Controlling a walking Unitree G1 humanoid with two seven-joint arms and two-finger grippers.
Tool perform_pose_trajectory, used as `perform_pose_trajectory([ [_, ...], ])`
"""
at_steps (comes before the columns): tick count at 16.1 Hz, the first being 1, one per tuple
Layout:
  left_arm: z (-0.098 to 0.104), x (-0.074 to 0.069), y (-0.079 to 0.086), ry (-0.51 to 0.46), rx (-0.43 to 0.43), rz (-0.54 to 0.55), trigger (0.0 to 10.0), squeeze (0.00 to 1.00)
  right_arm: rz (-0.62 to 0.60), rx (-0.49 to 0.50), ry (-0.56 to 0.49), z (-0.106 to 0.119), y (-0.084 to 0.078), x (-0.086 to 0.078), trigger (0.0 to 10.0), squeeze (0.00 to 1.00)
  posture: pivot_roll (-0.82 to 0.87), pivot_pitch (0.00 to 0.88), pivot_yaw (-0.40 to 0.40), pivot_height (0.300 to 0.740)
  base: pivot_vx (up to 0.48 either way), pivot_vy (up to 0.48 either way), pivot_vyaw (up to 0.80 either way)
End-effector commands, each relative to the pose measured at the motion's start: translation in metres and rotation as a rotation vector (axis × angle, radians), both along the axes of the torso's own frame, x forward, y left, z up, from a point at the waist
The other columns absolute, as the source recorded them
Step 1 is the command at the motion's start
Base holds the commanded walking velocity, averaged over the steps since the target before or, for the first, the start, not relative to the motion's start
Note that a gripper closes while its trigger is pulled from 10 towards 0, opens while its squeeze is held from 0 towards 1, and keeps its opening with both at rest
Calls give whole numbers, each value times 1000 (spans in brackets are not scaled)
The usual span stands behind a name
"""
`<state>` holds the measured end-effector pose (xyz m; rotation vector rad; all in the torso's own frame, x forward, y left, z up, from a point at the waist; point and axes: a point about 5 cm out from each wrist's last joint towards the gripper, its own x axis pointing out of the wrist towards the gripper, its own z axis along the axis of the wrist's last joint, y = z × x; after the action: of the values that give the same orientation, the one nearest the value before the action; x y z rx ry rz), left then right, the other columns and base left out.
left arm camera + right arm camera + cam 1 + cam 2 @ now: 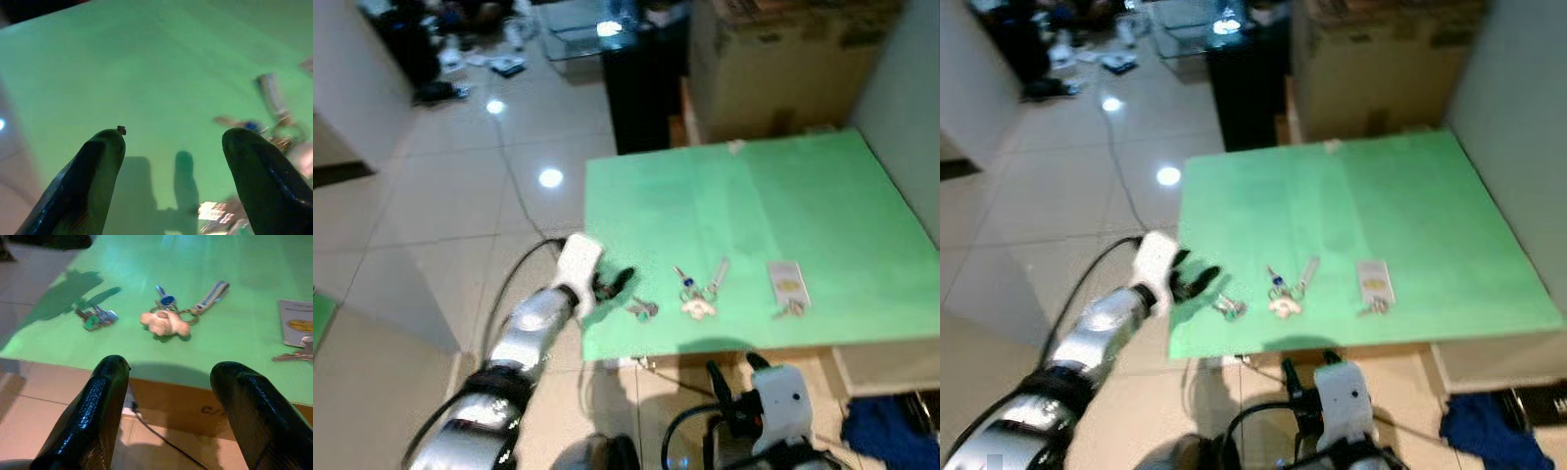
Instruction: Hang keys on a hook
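Hovering just short of the green table's [862, 206] near edge, the right gripper [173, 396] held its fingers spread wide, pinching nothing, with a cable trailing on the floor below. On the tabletop beyond it lay three sets of keys along the near edge: a small bunch [642, 310] at the left, a bunch with a pale charm and strap [698, 294] in the middle, and a key with a white tag [787, 287] at the right. The left gripper [613, 283] reached over the table's near-left corner, fingers also parted and empty, just beside the small bunch. No hook could be seen. The job appeared to be at the reaching stage; the next move would call for closing on one bunch. Farther off stood cardboard boxes [773, 69].
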<state>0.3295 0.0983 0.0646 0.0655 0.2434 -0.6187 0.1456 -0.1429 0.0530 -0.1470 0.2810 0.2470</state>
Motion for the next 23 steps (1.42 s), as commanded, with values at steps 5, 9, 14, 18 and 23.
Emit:
perform_pose_trajectory([
  [5,11,16,-12,0,23,-39,10000,0,-39,45,-43,13,-9,31,10000,0,-271,244,180,727,0,0,-429],
  [9,34,35,-25,-19,-50,77,10000,0,-7,19,39,-1,-11,15,10000,0,-298,262,147,727,0,0,-541],
  [14,28,33,-19,-3,-14,65,10000,0,111,59,73,2,6,-3,10000,0,-309,248,119,727,0,0,0],
  [18,17,26,31,-22,27,63,10000,0,121,75,96,0,7,-10,10000,0,-279,236,120,727,0,0,0],
  [23,-13,-7,44,9,24,-16,10000,0,125,97,90,-1,11,-5,10000,0,-254,236,113,727,0,0,0],
])
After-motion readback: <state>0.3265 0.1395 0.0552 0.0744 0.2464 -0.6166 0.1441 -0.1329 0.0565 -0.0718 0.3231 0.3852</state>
